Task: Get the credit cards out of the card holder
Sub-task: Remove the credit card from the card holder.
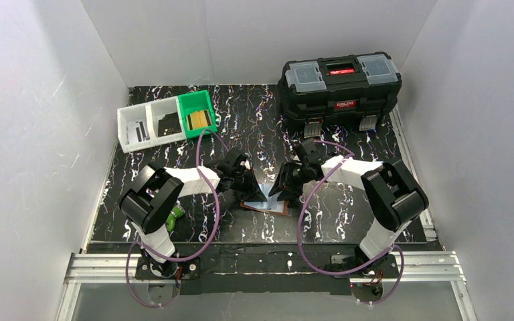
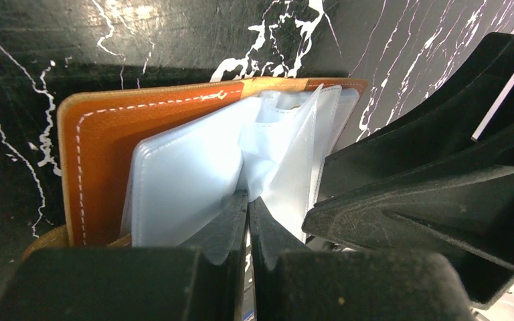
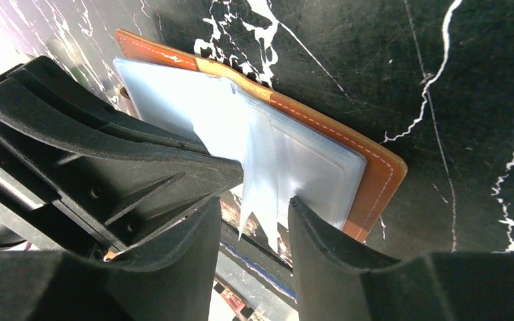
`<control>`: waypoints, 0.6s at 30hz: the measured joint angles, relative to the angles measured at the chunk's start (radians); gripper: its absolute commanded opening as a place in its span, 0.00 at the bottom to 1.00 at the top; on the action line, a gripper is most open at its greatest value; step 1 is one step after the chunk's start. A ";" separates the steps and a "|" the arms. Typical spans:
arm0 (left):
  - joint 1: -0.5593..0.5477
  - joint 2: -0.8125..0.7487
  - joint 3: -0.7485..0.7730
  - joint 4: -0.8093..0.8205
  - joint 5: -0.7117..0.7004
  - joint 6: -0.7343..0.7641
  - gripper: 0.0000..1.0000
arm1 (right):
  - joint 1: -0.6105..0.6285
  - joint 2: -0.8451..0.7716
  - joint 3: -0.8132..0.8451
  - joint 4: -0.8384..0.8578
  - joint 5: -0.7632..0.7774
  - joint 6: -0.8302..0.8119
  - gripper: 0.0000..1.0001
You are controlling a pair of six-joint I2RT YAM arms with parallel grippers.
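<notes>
- Bench [image 1: 254,120]: card holder [image 1: 264,206] lies open at centre, between the arms.
- Left claw [image 2: 247,200]: pressed together, pinching a pale pocket sleeve [image 3: 261,154] upright.
- Right claw [image 3: 255,204]: half spread, straddling the sleeve's edge.
- Credit cards: none visible. Step judged pocket-opening; next, the right claw needs the sleeve's edge to nip.

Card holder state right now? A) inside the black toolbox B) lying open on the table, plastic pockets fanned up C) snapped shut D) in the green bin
B: the card holder lies open on the table, brown inner face up, its plastic pockets fanned up from the middle.
</notes>
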 measured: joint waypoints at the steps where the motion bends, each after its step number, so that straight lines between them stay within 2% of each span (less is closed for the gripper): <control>1: 0.000 0.000 0.000 0.000 0.000 0.003 0.00 | 0.000 0.001 0.000 0.001 0.000 0.000 0.40; 3: 0.000 0.000 0.000 -0.001 0.002 0.008 0.02 | 0.001 0.003 0.000 0.002 0.001 -0.002 0.29; 6: 0.000 -0.001 0.002 -0.007 0.002 0.021 0.18 | 0.001 0.006 0.001 0.001 0.002 -0.006 0.12; 9: 0.000 -0.013 0.007 -0.037 0.001 0.035 0.29 | 0.001 0.010 0.008 -0.008 0.006 -0.009 0.01; 12: 0.000 -0.040 0.014 -0.080 -0.011 0.058 0.37 | 0.001 0.013 0.021 -0.017 0.010 -0.017 0.01; 18: 0.000 -0.113 0.038 -0.187 -0.062 0.110 0.42 | 0.001 0.013 0.038 -0.039 0.031 -0.039 0.01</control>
